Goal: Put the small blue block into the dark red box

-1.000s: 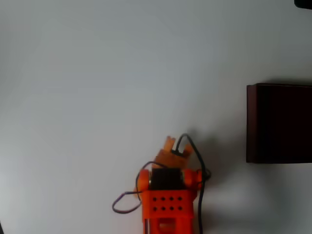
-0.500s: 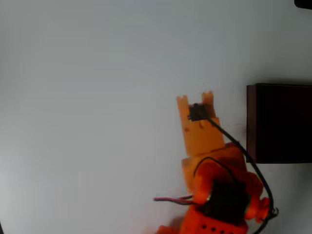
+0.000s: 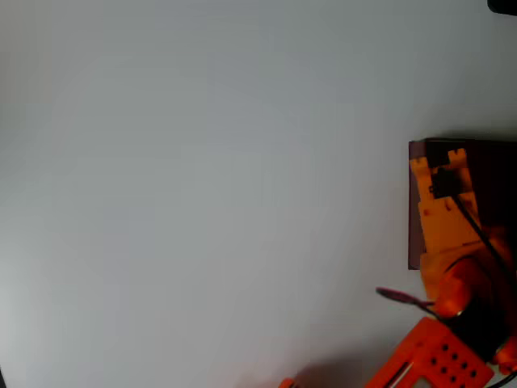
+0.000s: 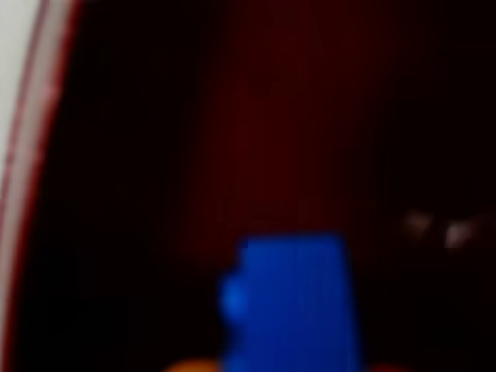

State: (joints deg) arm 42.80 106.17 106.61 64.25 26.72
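1. The small blue block (image 4: 291, 302) stands upright, long axis vertical in the wrist view, over the dark interior of the dark red box (image 3: 415, 202).
2. The orange gripper (image 3: 440, 158) is clamped on it.
3. The box sits at the right edge of a plain white table (image 3: 202, 186).

Blurred small blue block (image 4: 291, 302), bottom cut off; dark red box (image 3: 416, 242) right side cropped.

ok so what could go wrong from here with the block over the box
1. In the overhead view the gripper hangs close to the box's left wall, so the block could clip the rim or land outside.
2. The wrist view is blurred, so how firmly the block is held is unclear; it might slip early.
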